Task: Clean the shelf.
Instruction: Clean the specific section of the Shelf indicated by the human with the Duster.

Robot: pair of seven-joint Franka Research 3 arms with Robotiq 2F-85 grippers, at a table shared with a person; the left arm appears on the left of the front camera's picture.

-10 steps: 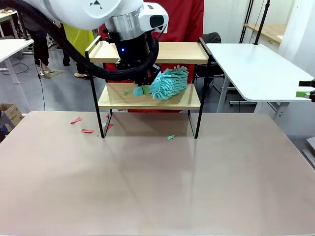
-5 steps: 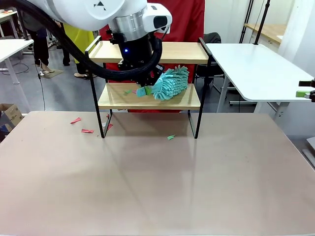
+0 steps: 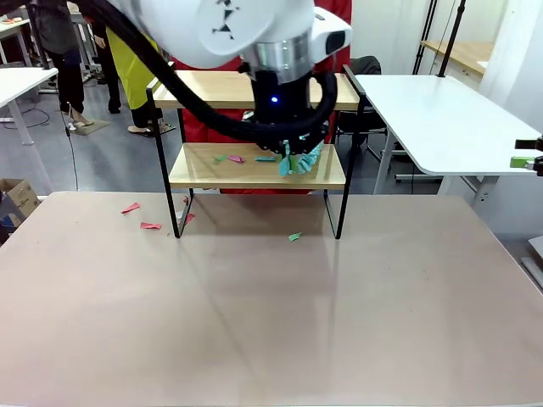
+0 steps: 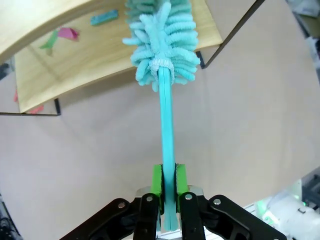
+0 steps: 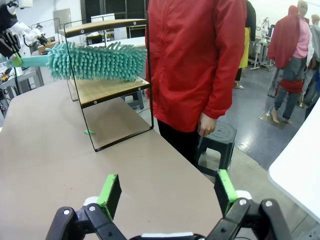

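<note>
Now, left gripper [image 4: 168, 186] is pinching the teal duster [image 4: 161, 40] by its handle | head is reaching between the shelf [image 3: 204, 176] boards, upper centre | right gripper [image 5: 167, 192] is gaping wide.

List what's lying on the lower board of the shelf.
A green scrap, a pink scrap and a blue scrap. The head of a fluffy teal duster is over the right side; anything beneath it is hidden.

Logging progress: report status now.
Left tool shut on duster, head over lower board of shelf. Right tool open, empty. Paper scraps on that board; person in red close behind shelf.
</note>
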